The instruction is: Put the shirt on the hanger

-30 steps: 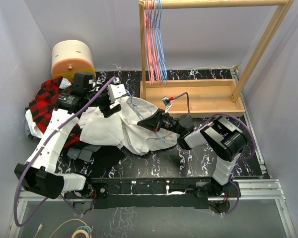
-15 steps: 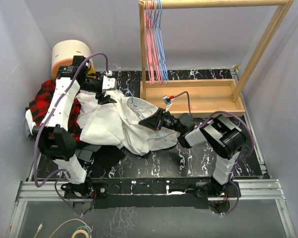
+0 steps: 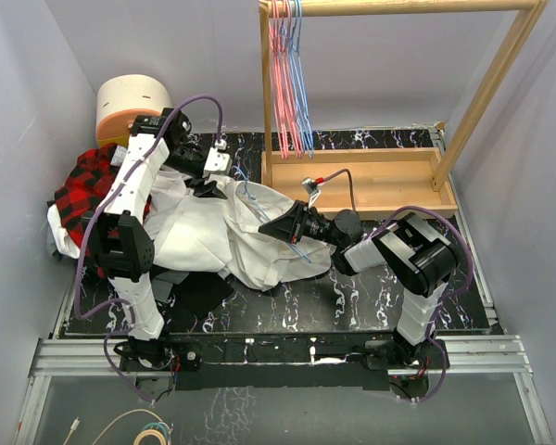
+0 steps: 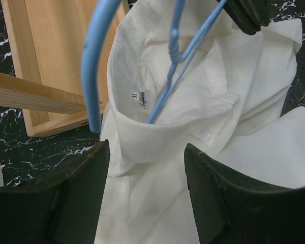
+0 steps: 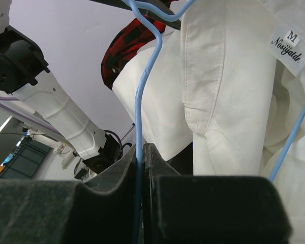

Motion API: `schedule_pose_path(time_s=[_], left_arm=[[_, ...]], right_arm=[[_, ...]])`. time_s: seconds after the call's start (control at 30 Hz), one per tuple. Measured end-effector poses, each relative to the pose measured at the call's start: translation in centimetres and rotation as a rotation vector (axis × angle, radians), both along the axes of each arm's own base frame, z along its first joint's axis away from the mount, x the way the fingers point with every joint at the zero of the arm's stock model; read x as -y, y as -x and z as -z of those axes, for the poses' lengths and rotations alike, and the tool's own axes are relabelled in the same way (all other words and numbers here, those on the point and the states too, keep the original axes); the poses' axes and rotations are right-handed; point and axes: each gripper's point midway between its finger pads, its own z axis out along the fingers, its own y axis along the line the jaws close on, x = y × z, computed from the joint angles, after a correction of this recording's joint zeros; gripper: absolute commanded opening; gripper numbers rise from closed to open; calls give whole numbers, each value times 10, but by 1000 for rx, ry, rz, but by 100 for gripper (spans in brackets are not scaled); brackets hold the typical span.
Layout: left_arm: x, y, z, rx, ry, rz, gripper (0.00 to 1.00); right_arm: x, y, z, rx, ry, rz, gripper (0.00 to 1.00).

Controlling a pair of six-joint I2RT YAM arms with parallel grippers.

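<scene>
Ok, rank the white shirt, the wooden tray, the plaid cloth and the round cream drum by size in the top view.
1. White shirt.
2. Wooden tray, not far behind.
3. Plaid cloth and cream drum: too alike to rank, and the cloth is partly hidden.

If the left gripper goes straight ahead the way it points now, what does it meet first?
Most likely the shirt, at its collar, straight ahead of the left gripper; the hanger wire lies close by, depth unclear.
</scene>
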Motion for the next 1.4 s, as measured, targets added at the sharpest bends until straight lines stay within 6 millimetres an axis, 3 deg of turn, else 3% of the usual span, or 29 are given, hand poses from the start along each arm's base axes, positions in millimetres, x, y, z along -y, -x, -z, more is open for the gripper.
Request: schedule_pose_path(time_s=[0.3,0.5,0.6,0.87,1.03,1.23,1.4], left_arm=[[16,-15,25,-27,-21,2,44],[25,-16,27,-29,-20,6,18],[27,-15,26,-28,-22,10,13],[38,-12,17,-30,-1,10,33],[50,2,-1,-18,26,0,30],[51,9,-15,-18,42,-31,25],[51,10,-16,-27,44,-38,49]], right_arm=[[1,-1,-3,7,-3,-14,8],[3,-2,-4,1,-4,-18,8],[5,-4,-4,-7,-7,-12,8],[9,-6,-5,-25,-10,-13,8],[8,-4,-7,-22,-12,-23,8],[10,-1,-18,0,-26,-29,8],[13,2,-34,32,-48,-24,8]])
